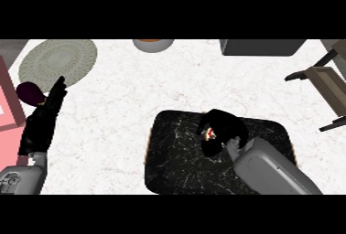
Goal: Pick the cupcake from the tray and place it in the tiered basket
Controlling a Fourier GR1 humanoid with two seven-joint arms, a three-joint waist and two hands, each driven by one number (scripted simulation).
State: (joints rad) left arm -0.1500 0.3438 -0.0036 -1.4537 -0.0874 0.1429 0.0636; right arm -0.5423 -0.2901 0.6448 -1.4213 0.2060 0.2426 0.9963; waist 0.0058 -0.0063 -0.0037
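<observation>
A black marbled tray (175, 151) lies on the white counter at lower centre. My right hand (226, 130) is over its upper middle, fingers and thumb curled round the cupcake (210, 133), of which only a small red and pale patch shows. The tiered basket (324, 82) stands at the right edge, seen as dark legs and a grey-brown shelf. My left hand (44, 116) rests at the left with straight fingers pointing up, holding nothing.
A round woven mat (57, 59) lies at the upper left. A dark maroon object (29, 91) sits by the left fingertips beside a pink board (8, 114). A grey bowl (153, 44) and a grey box (260, 46) stand along the far edge.
</observation>
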